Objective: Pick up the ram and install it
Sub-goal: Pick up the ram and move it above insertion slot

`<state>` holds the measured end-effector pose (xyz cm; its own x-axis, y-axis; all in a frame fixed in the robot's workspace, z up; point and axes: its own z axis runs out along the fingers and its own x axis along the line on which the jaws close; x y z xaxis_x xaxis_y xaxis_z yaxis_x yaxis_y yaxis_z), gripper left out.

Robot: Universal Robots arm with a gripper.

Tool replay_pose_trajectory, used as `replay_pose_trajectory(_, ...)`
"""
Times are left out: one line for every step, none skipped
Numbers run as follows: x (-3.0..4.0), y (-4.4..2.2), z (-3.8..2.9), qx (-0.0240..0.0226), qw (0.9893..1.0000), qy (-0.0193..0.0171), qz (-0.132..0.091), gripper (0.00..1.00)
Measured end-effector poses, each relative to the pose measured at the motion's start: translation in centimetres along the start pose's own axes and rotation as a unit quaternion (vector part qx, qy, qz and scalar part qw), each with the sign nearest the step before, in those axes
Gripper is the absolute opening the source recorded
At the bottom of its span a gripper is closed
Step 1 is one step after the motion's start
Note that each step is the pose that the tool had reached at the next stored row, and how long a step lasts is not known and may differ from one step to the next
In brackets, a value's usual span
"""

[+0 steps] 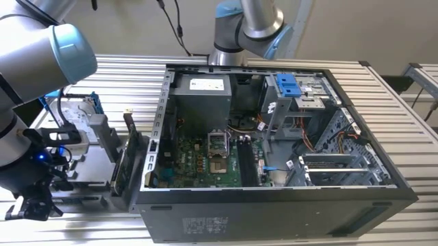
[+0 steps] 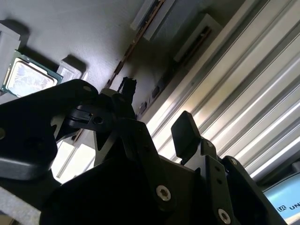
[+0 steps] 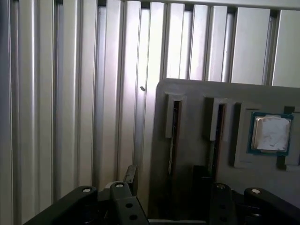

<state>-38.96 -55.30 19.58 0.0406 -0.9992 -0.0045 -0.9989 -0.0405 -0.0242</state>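
Observation:
Two ram sticks stand edge-on in slots of a grey tray (image 3: 197, 93). In the first wrist view they are the ram (image 3: 174, 136) and a second stick (image 3: 217, 133) beside it. The second wrist view shows the ram (image 2: 136, 44) as a thin brownish strip. My gripper (image 3: 164, 180) hovers over the tray's edge, open, with nothing between its fingers (image 2: 185, 133). The first stick lies in line with the gap between them but farther on. In the exterior view the gripper (image 1: 33, 207) hangs low at the left, by the tray's near end.
A processor chip (image 3: 270, 133) lies in a tray pocket beside the ram slots. The open computer case (image 1: 274, 154) sits in the exterior view's middle on a ribbed metal table (image 3: 70, 93). A second arm (image 1: 246, 25) stands behind the case. A card (image 1: 126, 159) stands upright left of the case.

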Motion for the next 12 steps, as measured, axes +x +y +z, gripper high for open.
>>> replay_pose_trajectory(0.0,0.0,0.05,0.0006,1.0,0.0001,0.0,0.59)
replay_pose_trajectory(0.0,0.0,0.09,0.0011,1.0,0.0001,0.0,0.59)
replay_pose_trajectory(0.0,0.0,0.12,0.0016,1.0,0.0001,0.0,0.59)
replay_pose_trajectory(0.0,0.0,0.14,0.0022,1.0,0.0001,0.0,0.59)
replay_pose_trajectory(0.0,0.0,0.15,0.0023,1.0,0.0001,0.0,0.59)
replay_pose_trajectory(0.0,0.0,0.15,0.0025,1.0,0.0001,0.0,0.59)
replay_pose_trajectory(0.0,0.0,0.15,0.0026,1.0,0.0001,0.0,0.59)
replay_pose_trajectory(0.0,0.0,0.16,0.0027,1.0,0.0001,0.0,0.59)
replay_pose_trajectory(0.0,0.0,0.16,0.0027,1.0,0.0001,0.0,0.59)
replay_pose_trajectory(0.0,0.0,0.16,0.0028,1.0,0.0001,0.0,0.59)
replay_pose_trajectory(0.0,0.0,0.16,0.0029,1.0,0.0001,0.0,0.59)
replay_pose_trajectory(0.0,0.0,0.16,0.003,1.0,0.0001,0.0,0.59)
